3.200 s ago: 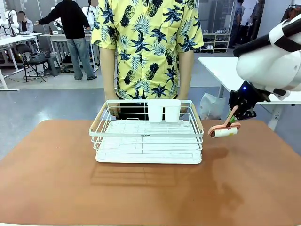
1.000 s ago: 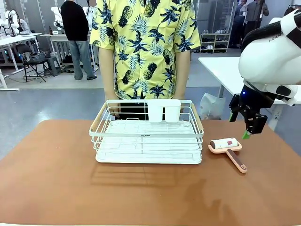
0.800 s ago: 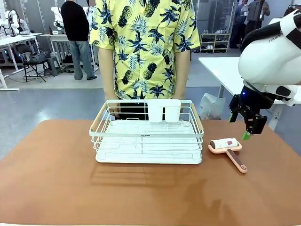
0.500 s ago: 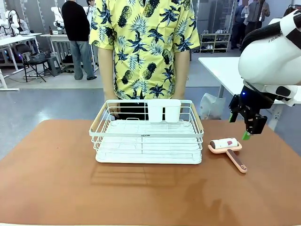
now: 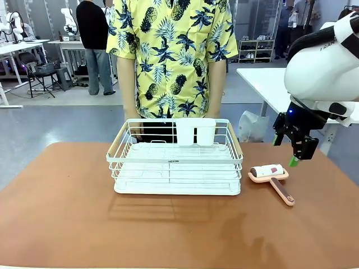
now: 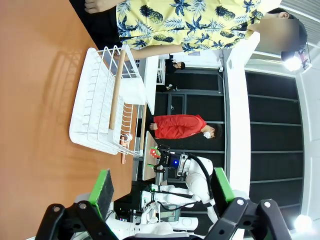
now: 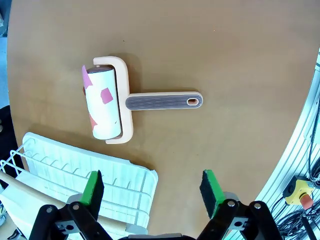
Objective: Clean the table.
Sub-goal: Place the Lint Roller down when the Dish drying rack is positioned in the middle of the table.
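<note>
The lint roller [image 5: 272, 178] lies flat on the counter [image 5: 67, 213] near its right edge, just beside the white dish rack [image 5: 176, 159] at the middle of the far edge. The right hand [image 5: 296, 157] hangs above it, wide open and empty; the left hand [image 6: 160, 192] is open too. A descent off the handle could shove the roller into the rack. The rack's small front label is too small to read.

One table [image 5: 67, 213] carries one dish rack [image 5: 176, 165], two white cups [image 5: 195, 132] and one lint roller [image 5: 272, 178].
</note>
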### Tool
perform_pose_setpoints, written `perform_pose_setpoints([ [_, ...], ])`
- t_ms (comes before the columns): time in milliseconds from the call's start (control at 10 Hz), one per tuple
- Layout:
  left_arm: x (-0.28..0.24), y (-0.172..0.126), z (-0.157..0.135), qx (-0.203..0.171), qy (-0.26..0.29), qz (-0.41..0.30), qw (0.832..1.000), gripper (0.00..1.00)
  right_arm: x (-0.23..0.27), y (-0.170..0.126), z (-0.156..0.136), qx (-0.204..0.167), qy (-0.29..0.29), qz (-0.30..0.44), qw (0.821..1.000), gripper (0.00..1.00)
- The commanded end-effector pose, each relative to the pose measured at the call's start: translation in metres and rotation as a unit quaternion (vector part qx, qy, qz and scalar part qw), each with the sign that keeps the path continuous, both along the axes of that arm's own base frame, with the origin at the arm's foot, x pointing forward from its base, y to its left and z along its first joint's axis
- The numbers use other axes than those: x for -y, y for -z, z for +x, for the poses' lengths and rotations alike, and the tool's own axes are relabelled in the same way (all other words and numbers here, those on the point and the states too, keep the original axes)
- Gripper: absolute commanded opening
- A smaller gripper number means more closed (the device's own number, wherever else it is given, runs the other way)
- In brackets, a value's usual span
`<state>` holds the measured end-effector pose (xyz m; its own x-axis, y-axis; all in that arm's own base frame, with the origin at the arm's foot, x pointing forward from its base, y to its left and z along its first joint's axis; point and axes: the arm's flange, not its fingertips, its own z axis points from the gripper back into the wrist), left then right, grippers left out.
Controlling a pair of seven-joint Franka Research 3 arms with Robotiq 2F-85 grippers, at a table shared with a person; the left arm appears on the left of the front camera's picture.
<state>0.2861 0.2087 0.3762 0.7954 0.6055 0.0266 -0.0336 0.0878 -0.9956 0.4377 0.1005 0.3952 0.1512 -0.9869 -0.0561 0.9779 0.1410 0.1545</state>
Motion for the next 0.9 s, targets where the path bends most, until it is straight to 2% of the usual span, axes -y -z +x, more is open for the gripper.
perform_pose_setpoints([
  [0,-0.0018,-0.0012,-0.0042,0.010,0.007,0.004,1.000,1.00,-0.0008,0.0015,-0.0019,0.001,-0.001,0.000,1.000,1.00],
  [800,-0.0018,-0.0012,-0.0042,0.010,0.007,0.004,1.000,1.00,-0.0008,0.0015,-0.0019,0.001,-0.001,0.000,1.000,1.00],
])
